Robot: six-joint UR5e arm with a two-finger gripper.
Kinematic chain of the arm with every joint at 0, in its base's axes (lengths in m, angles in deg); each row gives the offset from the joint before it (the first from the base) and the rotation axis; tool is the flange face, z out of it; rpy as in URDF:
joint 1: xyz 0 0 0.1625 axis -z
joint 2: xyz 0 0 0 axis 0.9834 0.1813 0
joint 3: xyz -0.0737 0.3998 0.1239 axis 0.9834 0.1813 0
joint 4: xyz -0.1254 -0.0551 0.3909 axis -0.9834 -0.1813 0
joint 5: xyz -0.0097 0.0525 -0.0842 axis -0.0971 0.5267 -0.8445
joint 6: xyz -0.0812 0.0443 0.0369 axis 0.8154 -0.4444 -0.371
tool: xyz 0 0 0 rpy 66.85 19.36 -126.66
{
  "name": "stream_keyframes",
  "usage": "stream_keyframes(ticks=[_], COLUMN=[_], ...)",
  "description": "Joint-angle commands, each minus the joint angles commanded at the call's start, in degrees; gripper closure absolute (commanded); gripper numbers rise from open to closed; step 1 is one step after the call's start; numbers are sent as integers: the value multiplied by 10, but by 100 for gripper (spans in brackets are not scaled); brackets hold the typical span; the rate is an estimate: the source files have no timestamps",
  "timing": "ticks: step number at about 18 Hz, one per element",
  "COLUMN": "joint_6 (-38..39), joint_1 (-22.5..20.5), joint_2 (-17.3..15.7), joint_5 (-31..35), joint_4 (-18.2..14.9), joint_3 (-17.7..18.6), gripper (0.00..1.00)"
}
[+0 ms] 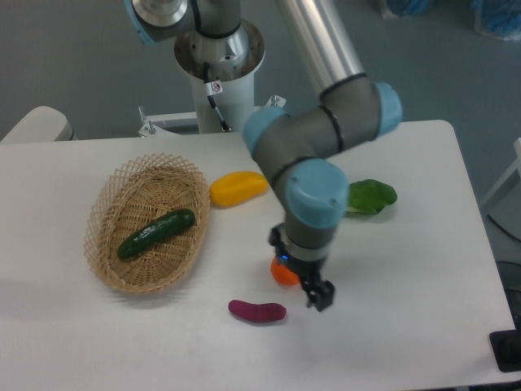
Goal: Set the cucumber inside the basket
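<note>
The dark green cucumber (156,233) lies inside the oval wicker basket (103,218) on the left of the table, slanted from lower left to upper right. My gripper (318,298) hangs well to the right of the basket, well above the table near the front, beside an orange object. It holds nothing that I can see. Its fingers point away from the camera and are open.
A yellow pepper (238,187) lies just right of the basket. A purple sweet potato (257,310) lies at the front. An orange object (284,272) sits partly behind the gripper. A leafy green vegetable (370,196) lies right of the arm.
</note>
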Motion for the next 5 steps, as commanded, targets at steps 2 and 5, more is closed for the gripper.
stream_keyframes(ticks=[2,5], joint_6=[-22,-27], joint_1=[-10,-11], joint_2=[13,21], joint_5=[0,3], joint_4=[-1,-1], joint_3=[-13,-15], gripper=[0,0])
